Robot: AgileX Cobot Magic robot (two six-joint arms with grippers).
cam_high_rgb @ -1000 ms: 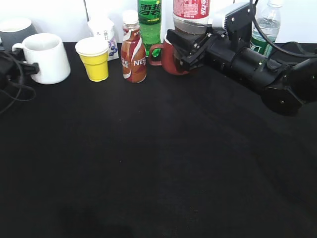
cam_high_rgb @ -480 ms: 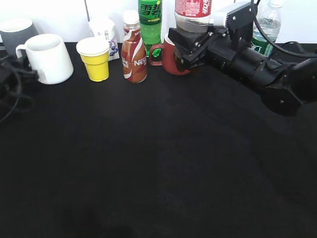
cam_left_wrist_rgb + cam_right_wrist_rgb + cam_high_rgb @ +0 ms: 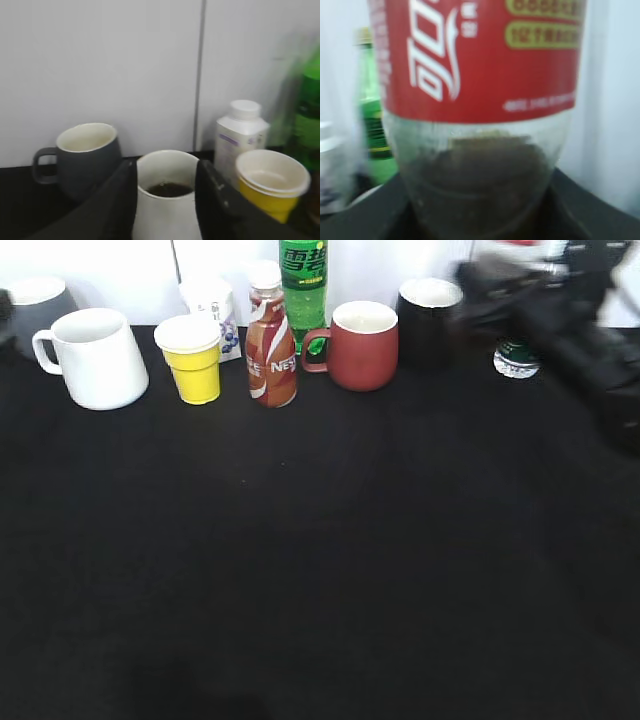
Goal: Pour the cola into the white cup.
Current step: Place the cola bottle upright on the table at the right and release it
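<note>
right gripper grips the cola, white cup apart

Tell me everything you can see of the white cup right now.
The white cup is a plain, glossy, slightly tapered mug that looks ceramic, with a loop handle on its left. It stands upright on the black table at the far left, apart from the yellow cup. The left wrist view shows dark liquid in its bottom and the left gripper flanking it; contact is unclear.
</note>
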